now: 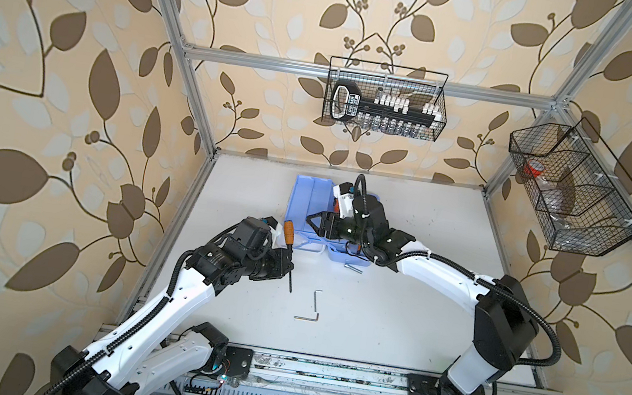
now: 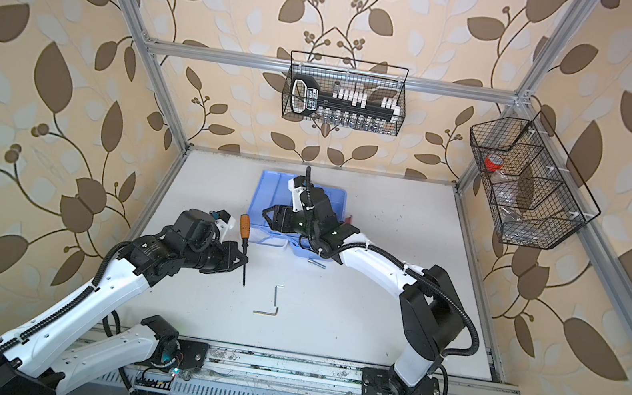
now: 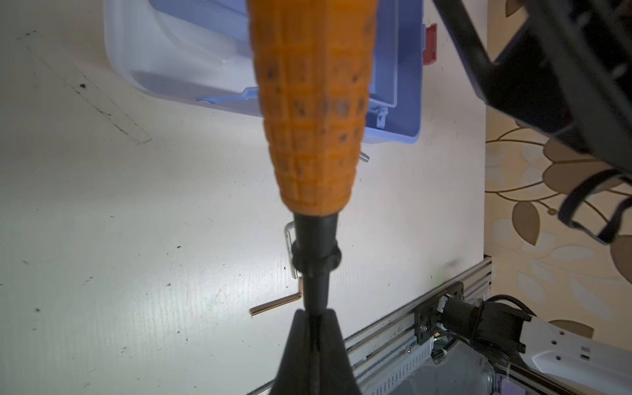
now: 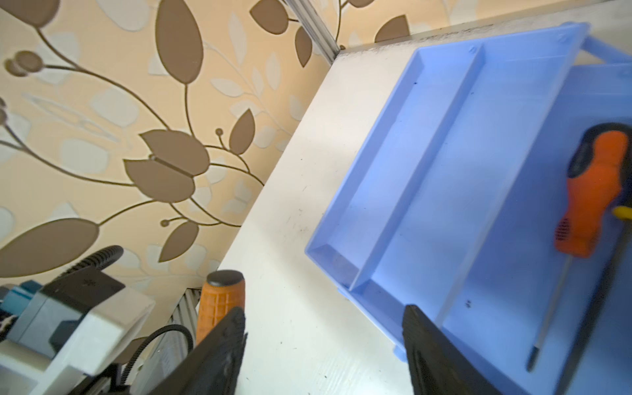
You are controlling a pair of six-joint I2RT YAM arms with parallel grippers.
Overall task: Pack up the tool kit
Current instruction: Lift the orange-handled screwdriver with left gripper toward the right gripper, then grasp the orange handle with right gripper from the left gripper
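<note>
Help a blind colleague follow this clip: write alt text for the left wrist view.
The left gripper clamps the black shaft of an orange-handled screwdriver, whose handle fills the middle of the view. Behind it on the white table lie a brass hex key, a silver hex key and the open light blue tool kit.

Blue case [image 1: 305, 199] open; orange screwdriver [image 1: 289, 233] aloft; hex keys [image 1: 316, 300] outside.

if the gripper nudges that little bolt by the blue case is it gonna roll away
Likely yes: the bolt looks like a round metal shaft lying on its side on the smooth table, so a sideways nudge should roll it. It looks small and thin, so probably light and easily flicked. Beside the blue case, the wall might stop it.
</note>
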